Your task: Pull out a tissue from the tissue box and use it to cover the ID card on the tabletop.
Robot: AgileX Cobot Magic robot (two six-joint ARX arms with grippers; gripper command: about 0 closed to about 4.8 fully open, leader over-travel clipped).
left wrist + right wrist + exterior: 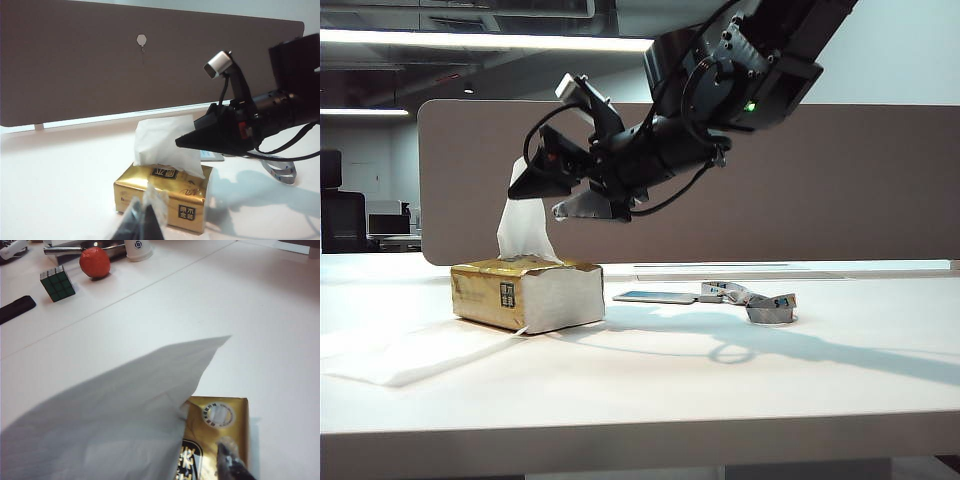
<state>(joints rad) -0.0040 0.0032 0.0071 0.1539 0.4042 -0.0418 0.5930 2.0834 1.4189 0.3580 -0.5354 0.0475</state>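
Tissue box (527,294): gold-yellow wrap, white end, small dark square label with gold characters. Tissue (162,145): plain white. ID card (655,296): pale blue-grey; lanyard (760,300) grey-blue, printed. Tabletop (720,390): plain white. Partition (820,180): brown-grey. Right gripper (542,175): black. Ball (95,262): orange-red. Cube (57,283): dark green squares, black grid.

White tabletop (840,400), gold tissue box (510,292), flat white sheet (410,355), ID card (655,296), coiled lanyard (765,303)

light: bright overhead strips | shadows: soft on tabletop (840,350) | near tissue (110,425) blurred
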